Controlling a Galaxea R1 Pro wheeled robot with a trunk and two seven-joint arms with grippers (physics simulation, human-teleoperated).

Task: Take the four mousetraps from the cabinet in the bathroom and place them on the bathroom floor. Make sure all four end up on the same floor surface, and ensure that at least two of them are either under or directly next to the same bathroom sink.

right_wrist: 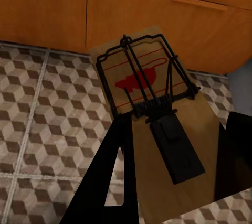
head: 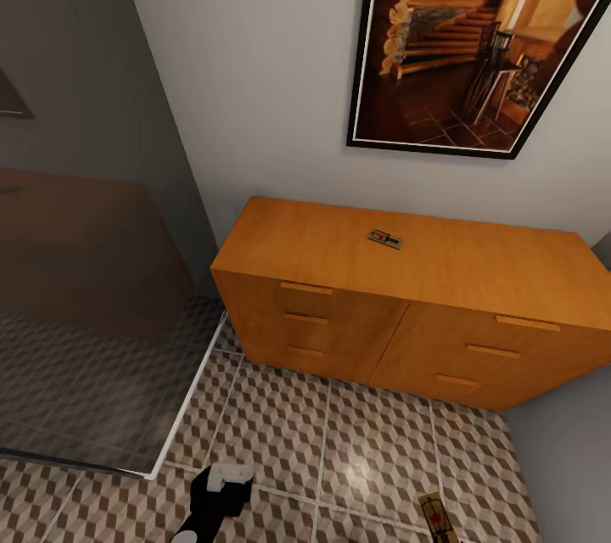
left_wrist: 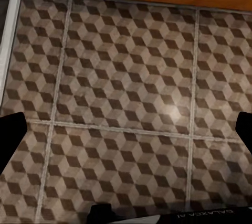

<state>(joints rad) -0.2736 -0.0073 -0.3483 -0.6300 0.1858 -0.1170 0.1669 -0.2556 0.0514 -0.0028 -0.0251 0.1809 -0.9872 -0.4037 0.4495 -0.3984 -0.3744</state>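
Nearest the robot, in the right wrist view, the right gripper (right_wrist: 173, 182) has its two dark fingers (right_wrist: 113, 177) closed on the sides of a mousetrap (right_wrist: 157, 108), a tan board with a red mouse print, a black wire bar and a dark plate, held above the bathroom floor (right_wrist: 42, 108) just in front of the cabinet (right_wrist: 131, 14). In the head view this held mousetrap (head: 434, 516) shows at the lower edge of the picture, in front of the cabinet's right half. The left gripper (left_wrist: 126, 129) has its fingers (left_wrist: 10, 140) spread wide with nothing between them, over bare cube-patterned tile in front of the cabinet; its black and white arm (head: 216, 496) shows in front of the cabinet's left end. Beyond the tiles stands the cabinet (head: 407, 305), orange-brown with six drawer handles (head: 306, 288) on its front. A second mousetrap (head: 384, 238) lies flat on the cabinet's top, near the middle and toward its back edge. To the cabinet's left a glass shower panel (head: 85, 271) with a white lower frame meets the floor (head: 339, 441). Above the cabinet, on the pale wall (head: 255, 59), hangs a black-framed picture (head: 475, 42) of a log interior.
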